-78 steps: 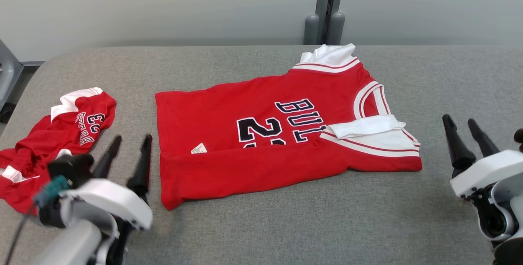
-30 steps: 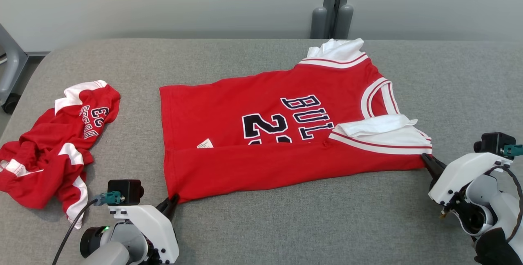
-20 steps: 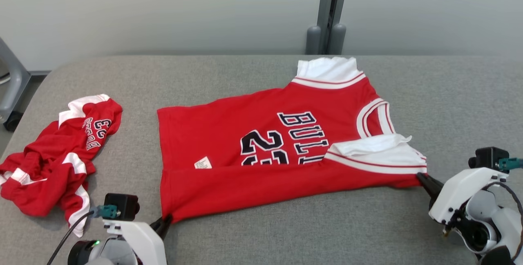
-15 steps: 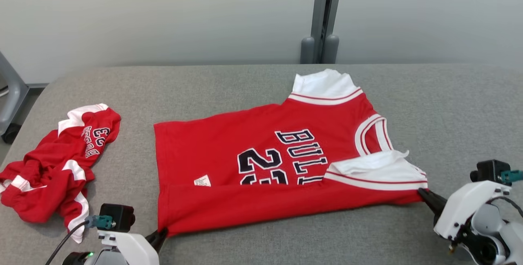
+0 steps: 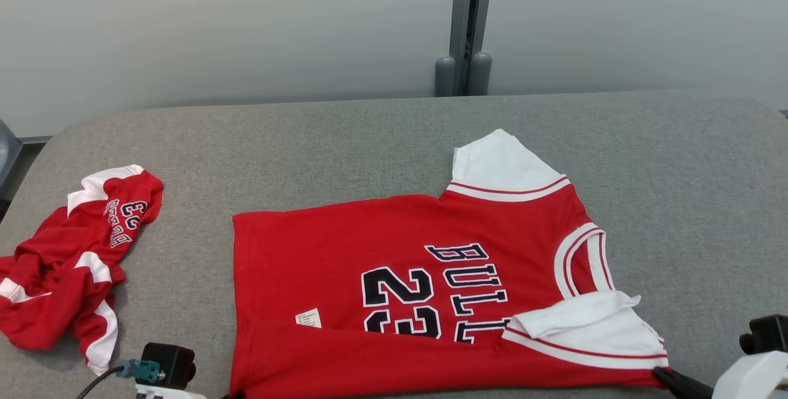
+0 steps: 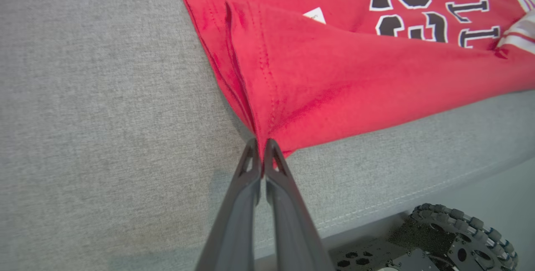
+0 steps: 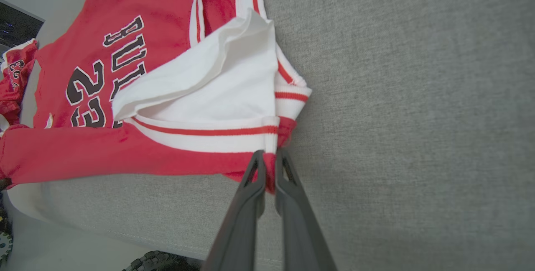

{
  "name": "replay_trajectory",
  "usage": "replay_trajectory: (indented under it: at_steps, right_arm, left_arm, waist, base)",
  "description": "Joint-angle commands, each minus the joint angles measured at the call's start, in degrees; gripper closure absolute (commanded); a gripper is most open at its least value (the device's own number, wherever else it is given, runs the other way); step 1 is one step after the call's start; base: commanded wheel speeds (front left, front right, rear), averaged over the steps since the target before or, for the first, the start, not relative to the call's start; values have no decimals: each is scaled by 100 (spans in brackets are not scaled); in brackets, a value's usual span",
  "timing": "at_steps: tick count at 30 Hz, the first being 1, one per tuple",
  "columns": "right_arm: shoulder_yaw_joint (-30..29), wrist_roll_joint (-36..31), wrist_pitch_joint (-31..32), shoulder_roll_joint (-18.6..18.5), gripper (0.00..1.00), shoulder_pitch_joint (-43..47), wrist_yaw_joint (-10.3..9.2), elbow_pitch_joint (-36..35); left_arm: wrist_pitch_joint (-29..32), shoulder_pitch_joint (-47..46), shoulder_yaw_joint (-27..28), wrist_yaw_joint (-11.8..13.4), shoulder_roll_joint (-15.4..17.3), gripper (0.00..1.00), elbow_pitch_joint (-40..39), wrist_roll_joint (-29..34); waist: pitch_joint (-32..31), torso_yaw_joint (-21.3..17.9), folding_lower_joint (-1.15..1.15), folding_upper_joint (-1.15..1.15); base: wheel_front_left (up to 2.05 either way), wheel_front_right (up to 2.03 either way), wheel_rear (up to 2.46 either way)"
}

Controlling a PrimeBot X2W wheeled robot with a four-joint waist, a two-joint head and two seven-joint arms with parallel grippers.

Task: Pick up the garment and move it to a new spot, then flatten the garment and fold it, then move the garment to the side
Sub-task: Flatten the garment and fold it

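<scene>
The red shirt (image 5: 345,251) lies spread on the grey table (image 5: 308,134), close to its near edge, hem toward the robot's left and neck toward its right, the dark lettering and the number 23 facing up; its near long edge is folded over onto the front in a band that covers the bottom of the digits; the left gripper (image 6: 261,144) is closed tight on the near hem corner, the cloth pinched between the two dark fingertips and gathered into creases that fan out from them; the right gripper (image 7: 270,157) is likewise closed, nipping the red edge of the shirt just below the near sleeve (image 7: 217,91), at the shoulder end; that white sleeve is rumpled and turned back on the chest, while the far sleeve (image 5: 498,165) lies flat, pointing away from the robot; a small white label (image 5: 308,318) shows on the front near the hem, just above the fold; a second red garment (image 5: 61,276) lies crumpled at the table's left side, well apart from the shirt; a grey post (image 5: 465,17) stands behind the table against the pale wall; below the table's edge, in the left wrist view, a studded wheel (image 6: 464,237) shows.
</scene>
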Motion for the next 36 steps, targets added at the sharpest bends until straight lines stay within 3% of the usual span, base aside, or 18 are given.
replay_trajectory:
  at_steps: [1,9,10,11,12,15,16,26,36]
  right_arm:
    - [-184,-149,183,72,100,172,1,-180]
    - [-991,-912,1116,786,98,663,1,-1186]
    - [-1085,-997,1213,884,57,694,1,-1299]
    - [-1157,-1088,1309,975,0,711,1,-1400]
    - [-1227,-1171,1386,1057,0,719,1,-1497]
    - [-1377,-1349,1599,1260,0,752,1,-1733]
    - [-1426,-1399,1653,1310,0,769,1,-1800]
    - [-1828,-1759,1916,1539,0,746,1,-2227]
    - [-2314,-1871,1161,1432,0,20,1,-2544]
  left_arm:
    - [43,59,20,59,70,100,-63,-37]
    - [154,117,-3,178,146,100,-333,-76]
    - [171,112,-8,183,156,100,-354,-79]
    - [195,108,-18,202,162,100,-371,-86]
    - [236,104,-27,221,168,100,-385,-90]
    - [339,98,-59,278,193,46,-429,-84]
    - [342,97,-64,307,202,0,-443,-69]
    - [283,75,-4,489,276,0,-701,30]
    - [-718,-258,592,906,127,0,-723,381]
  waist:
    - [34,-33,0,0]
    - [137,-98,0,0]
    - [147,-100,0,0]
    - [154,-100,0,0]
    - [159,-99,0,0]
    - [157,-90,0,0]
    - [150,-85,0,0]
    - [115,-29,0,0]
    - [247,-44,0,0]
  base:
    - [0,0,0]
    - [0,0,0]
    - [0,0,0]
    - [0,0,0]
    - [0,0,0]
    - [0,0,0]
    - [0,0,0]
    - [0,0,0]
    - [0,0,0]
